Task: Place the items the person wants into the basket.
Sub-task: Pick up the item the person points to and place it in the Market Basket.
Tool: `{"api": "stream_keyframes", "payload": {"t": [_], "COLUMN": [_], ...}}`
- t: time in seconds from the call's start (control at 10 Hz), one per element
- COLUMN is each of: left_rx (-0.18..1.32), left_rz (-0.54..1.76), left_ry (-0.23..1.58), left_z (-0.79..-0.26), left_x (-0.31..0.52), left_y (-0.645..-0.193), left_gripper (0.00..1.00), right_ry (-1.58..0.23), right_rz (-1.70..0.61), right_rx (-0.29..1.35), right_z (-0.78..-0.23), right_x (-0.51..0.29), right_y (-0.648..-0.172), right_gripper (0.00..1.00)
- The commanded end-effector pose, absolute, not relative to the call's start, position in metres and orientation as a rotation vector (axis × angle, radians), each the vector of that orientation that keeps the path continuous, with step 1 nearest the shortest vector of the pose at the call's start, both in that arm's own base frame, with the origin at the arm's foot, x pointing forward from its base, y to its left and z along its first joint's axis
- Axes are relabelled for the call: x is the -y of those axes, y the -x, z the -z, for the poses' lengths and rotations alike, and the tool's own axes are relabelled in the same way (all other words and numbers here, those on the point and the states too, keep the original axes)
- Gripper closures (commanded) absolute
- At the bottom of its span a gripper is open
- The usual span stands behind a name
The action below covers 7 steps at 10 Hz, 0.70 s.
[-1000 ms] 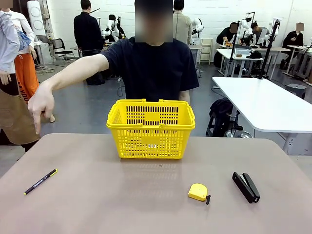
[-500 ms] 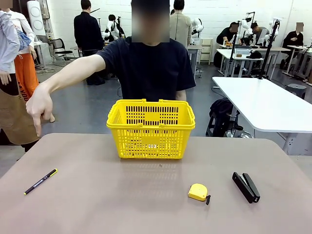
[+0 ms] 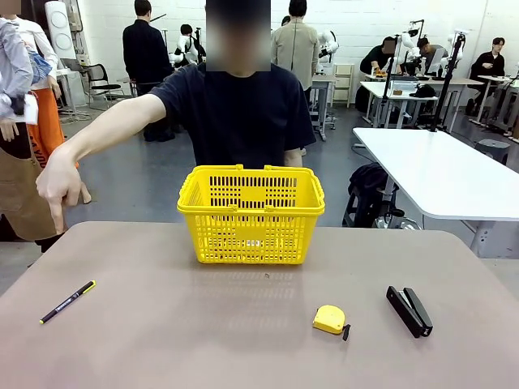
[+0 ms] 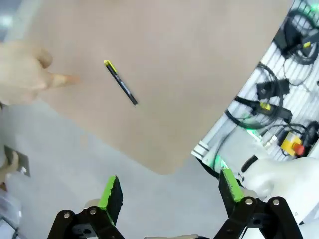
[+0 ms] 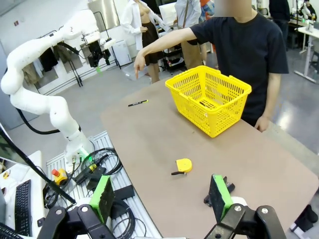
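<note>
Pointing down left of the basket [image 3: 251, 231], a hand [image 3: 58, 178] hangs near the pen [image 3: 67, 301]; left tool [image 4: 168, 180] and right tool [image 5: 160, 183] gape, empty.

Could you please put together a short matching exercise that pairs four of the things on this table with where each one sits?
Things:
1. pen
2. basket
3. tape measure
4. stapler

Places:
A. far middle of the table
B. farthest toward the robot's right
C. alone on the robot's left side, where the person's hand points
D. right of centre, just left of the stapler

Pairs: 1-C, 2-A, 3-D, 4-B
</note>
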<state>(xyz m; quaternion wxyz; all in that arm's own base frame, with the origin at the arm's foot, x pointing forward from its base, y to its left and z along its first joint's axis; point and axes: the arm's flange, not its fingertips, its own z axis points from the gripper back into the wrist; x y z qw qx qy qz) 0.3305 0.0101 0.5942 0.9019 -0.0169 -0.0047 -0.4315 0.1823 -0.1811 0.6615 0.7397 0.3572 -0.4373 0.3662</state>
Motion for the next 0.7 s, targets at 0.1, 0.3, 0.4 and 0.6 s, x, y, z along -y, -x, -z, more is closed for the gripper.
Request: {"api": "stream_keyframes", "payload": {"t": [0.1, 0.3, 0.4, 0.6], "left_rx": [0.044, 0.156, 0.159, 0.167], "left_rz": [0.819, 0.764, 0.742, 0.731], "left_ry": [0.079, 0.050, 0.030, 0.013], "left_z": [-0.570, -0.554, -0.546, -0.539], "left_x": [-0.019, -0.026, -0.028, -0.026], "left_y": [-0.346, -0.351, -0.354, -0.360], "left_gripper": [0.00, 0.00, 0.00, 0.00], "right_ry": [-0.801, -0.801, -0.801, -0.801], "right_rz": [-0.818, -0.818, -0.818, -0.818], "right_rx": [0.982, 0.982, 0.982, 0.982], "right_z": [-0.663, -0.663, -0.663, -0.663], "right_x": [0.181, 0.181, 0.181, 0.181], "right_y": [-0.184, -0.184, -0.184, -0.184], "right_gripper": [0.00, 0.00, 0.00, 0.00]}}
